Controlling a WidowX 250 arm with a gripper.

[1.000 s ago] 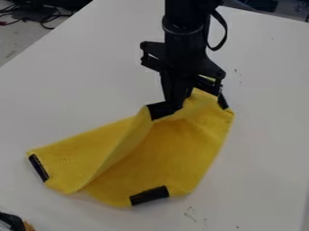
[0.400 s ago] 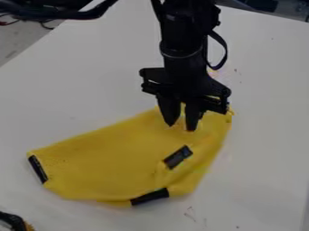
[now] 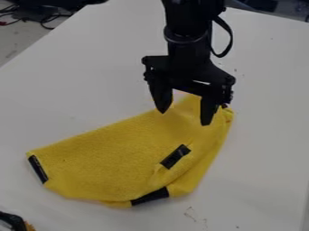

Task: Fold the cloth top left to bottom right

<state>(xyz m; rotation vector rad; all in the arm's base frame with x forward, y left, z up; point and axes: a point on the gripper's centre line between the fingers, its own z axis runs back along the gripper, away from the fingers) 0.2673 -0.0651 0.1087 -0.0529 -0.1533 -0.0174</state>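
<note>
Cloth (image 3: 114, 158), yellow and folded over on itself, lies on the white table (image 3: 265, 135) in the camera view, spreading from the middle toward the lower left. Dark patches mark its left end, its bottom edge and its upper layer. Over its upper right part hangs the black gripper (image 3: 184, 117), its two fingers spread wide, with nothing pinched between them.

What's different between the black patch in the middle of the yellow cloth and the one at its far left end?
The middle patch has yellow cloth around it, while the left patch runs along the cloth's outer edge. In this view, the middle patch slants up to the right; the left patch slants down to the right. The middle patch looks stubbier, the left patch slimmer. Both are black and longer than they are wide.
</note>
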